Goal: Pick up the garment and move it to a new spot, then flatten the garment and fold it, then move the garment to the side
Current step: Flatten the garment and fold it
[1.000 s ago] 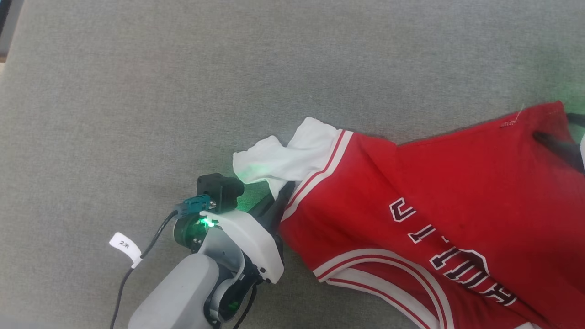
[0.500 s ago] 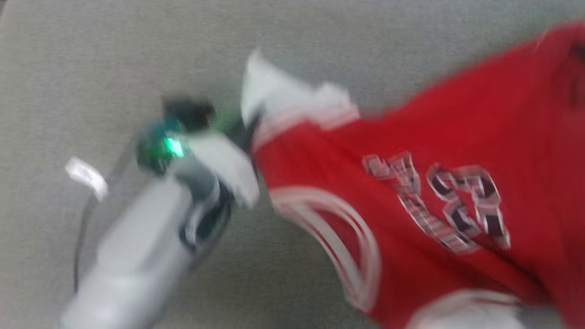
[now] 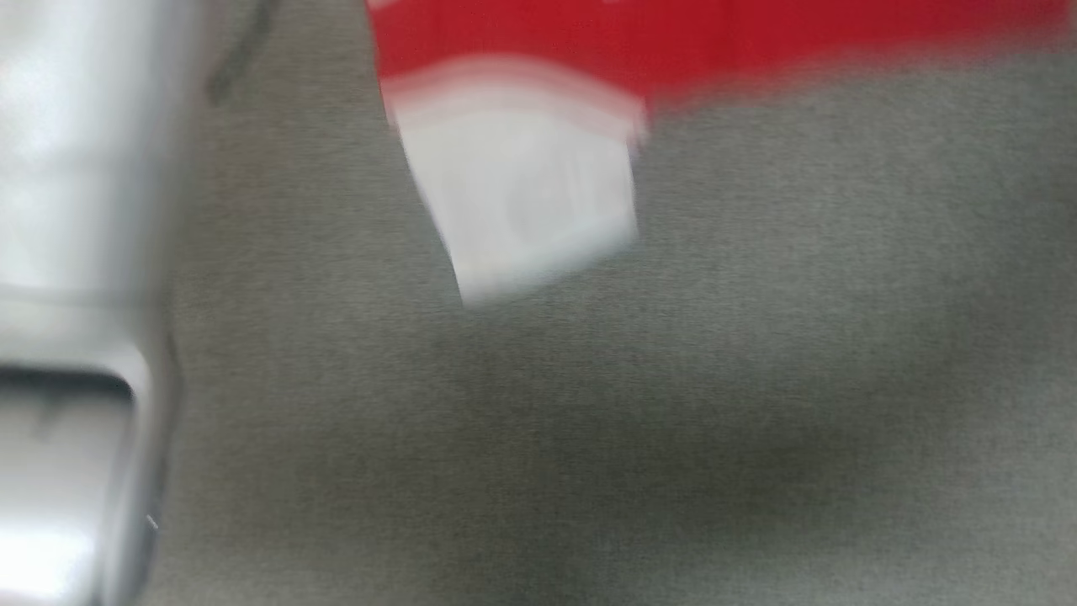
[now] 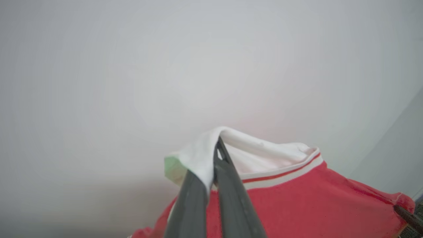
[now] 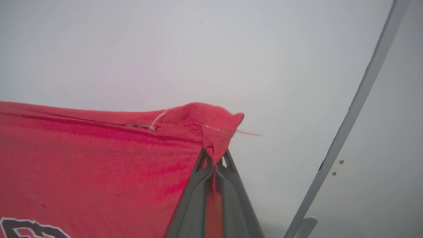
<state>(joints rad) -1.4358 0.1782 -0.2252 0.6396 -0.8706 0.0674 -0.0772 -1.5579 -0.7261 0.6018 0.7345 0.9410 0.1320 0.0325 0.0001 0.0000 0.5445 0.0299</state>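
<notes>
At the white sleeve (image 4: 261, 155) of the garment (image 4: 290, 201), we see the left claw (image 4: 215, 155) pinched shut on a fold of cloth. Its two dark fingers lie almost together, with the white cloth draped over one of them and squeezed between the pair. Below the sleeve's red-and-white striped trim, the red body spreads away from the claw. At the garment's far red corner, a dark finger (image 4: 408, 215) touches the cloth.

The right wrist view shows what the left one does not. There the right claw (image 5: 215, 158) is closed on a red corner (image 5: 218, 122) of the garment, with the cloth caught in the narrow slit between its fingers. A loose pale thread (image 5: 159, 118) stands out of the seam beside that corner. Low on the red cloth, well away from the claw, sits a bit of dark, white-outlined lettering (image 5: 19, 228). A pale strip (image 5: 357, 105) runs beyond the corner.

The head view is badly blurred. We make out the red cloth with one white sleeve reaching down from it over the grey surface (image 3: 757, 379), and a pale forearm (image 3: 76, 210) beside the garment. We cannot tell whether the cloth touches the surface.
</notes>
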